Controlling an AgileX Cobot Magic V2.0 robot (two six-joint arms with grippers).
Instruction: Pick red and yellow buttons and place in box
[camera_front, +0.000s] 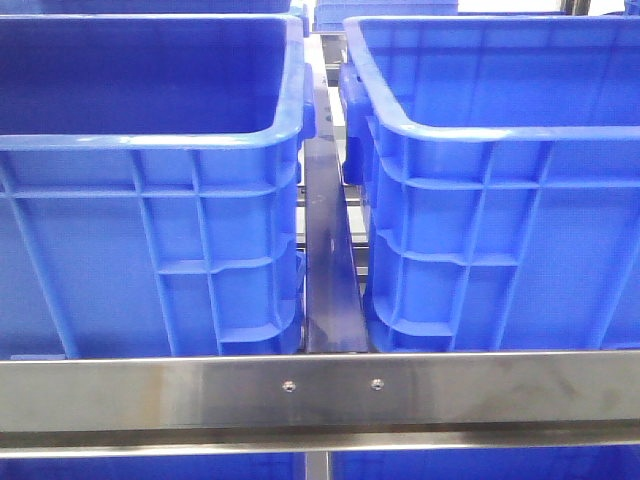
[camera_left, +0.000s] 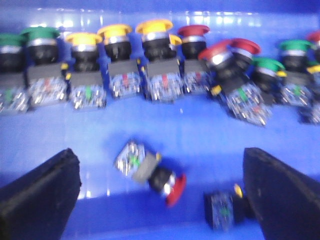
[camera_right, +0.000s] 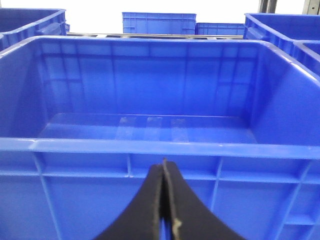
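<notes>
Blue crate floor lies under the spread, empty left gripper (camera_left: 160, 200), a toppled red button (camera_left: 155, 176) between its fingers, none boxed yet.

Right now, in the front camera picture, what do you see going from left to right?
Left blue crate → dark metal strip in the gap → right blue crate. A shiny steel rail runs across in front of all of them, so it has no place in the order.
</notes>
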